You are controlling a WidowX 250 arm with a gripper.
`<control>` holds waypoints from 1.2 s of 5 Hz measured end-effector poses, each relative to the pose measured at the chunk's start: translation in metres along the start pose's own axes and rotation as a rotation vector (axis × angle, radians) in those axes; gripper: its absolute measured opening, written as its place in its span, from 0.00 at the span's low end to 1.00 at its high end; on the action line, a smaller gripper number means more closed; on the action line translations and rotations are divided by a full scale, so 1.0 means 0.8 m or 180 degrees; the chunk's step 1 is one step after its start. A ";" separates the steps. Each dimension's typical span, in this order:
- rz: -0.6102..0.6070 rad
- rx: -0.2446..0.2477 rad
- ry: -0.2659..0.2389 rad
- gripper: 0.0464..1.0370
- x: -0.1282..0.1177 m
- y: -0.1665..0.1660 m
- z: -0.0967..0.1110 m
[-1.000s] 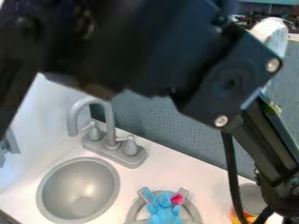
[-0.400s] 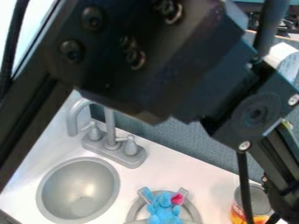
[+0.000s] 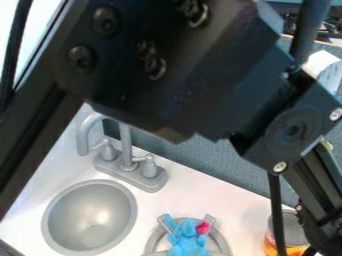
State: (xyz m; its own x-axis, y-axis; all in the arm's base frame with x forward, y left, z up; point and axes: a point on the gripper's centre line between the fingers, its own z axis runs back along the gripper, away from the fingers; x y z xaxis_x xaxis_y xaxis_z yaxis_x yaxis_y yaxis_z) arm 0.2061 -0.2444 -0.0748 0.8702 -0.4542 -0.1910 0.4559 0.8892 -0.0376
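The black arm spans the top of the camera view, and its lower section runs down the right edge to the bottom right corner. Just left of that end stands a can [image 3: 291, 232] with an orange and yellow label, partly covered by the arm and its black cable. At the bottom, a blue plush toy [image 3: 189, 243] with a pink patch lies on a round grey stove burner [image 3: 156, 241], left of the can.
A grey oval sink basin [image 3: 91, 216] is set into the white counter [image 3: 250, 220] at lower left. Behind it stands a grey faucet [image 3: 125, 142] with two handles. A grey-blue fabric panel [image 3: 200, 162] borders the counter's back edge.
Over the last second the arm's large upper part has shifted right and down across the view. Since the middle frame its lower section and cable have moved slightly left. Toy and can have stayed put.
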 end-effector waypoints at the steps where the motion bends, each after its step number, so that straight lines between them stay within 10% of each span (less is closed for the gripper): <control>1: -0.0058 -0.0032 -0.0017 0.05 -0.004 -0.001 0.007; 3: -0.0139 0.0008 -0.0352 0.05 -0.007 -0.009 0.086; 6: 0.0583 0.0124 -0.0517 0.05 0.025 0.052 0.093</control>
State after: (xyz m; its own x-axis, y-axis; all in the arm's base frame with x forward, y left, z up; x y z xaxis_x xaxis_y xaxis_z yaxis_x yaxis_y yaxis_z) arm 0.2560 -0.2207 -0.0074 0.9562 -0.2910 -0.0307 0.2917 0.9563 0.0215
